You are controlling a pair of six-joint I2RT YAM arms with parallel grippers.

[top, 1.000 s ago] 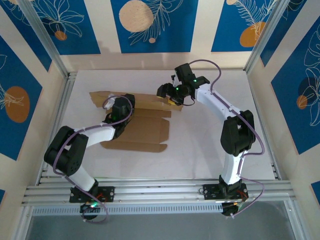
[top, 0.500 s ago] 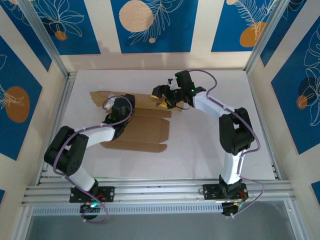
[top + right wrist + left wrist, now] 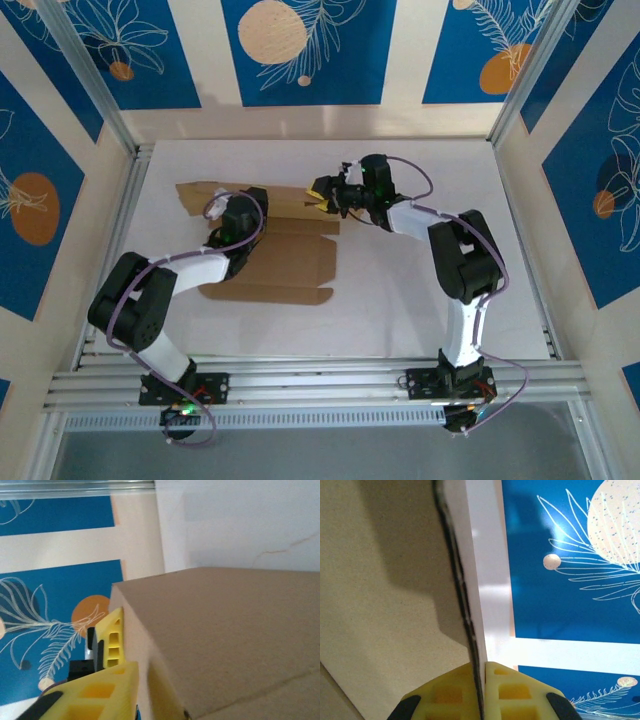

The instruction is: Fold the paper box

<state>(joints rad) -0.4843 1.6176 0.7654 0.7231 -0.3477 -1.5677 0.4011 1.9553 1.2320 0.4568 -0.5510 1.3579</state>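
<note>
The paper box [image 3: 285, 265] is a brown cardboard sheet lying mostly flat on the white table, with its back flap [image 3: 290, 200] raised. My left gripper [image 3: 233, 220] is over the flap's left part. In the left wrist view its yellow pads [image 3: 455, 695] are shut on the thin cardboard edge [image 3: 465, 605]. My right gripper [image 3: 322, 195] is at the flap's right end. In the right wrist view one of its yellow fingers [image 3: 95, 695] lies beside the cardboard [image 3: 225, 640], and the other shows in the foreground. Farther along the flap, the left gripper's finger [image 3: 114, 635] presses on it.
The white table [image 3: 420, 280] stretches right of and behind the box. Aluminium rails [image 3: 320, 380] run along the near edge, beneath the arm bases. Blue patterned walls [image 3: 300, 50] and frame posts close in the back and sides.
My right gripper moved left and down onto the raised flap's right end, its jaws narrowing. The box shifted slightly left. The left arm kept its hold.
</note>
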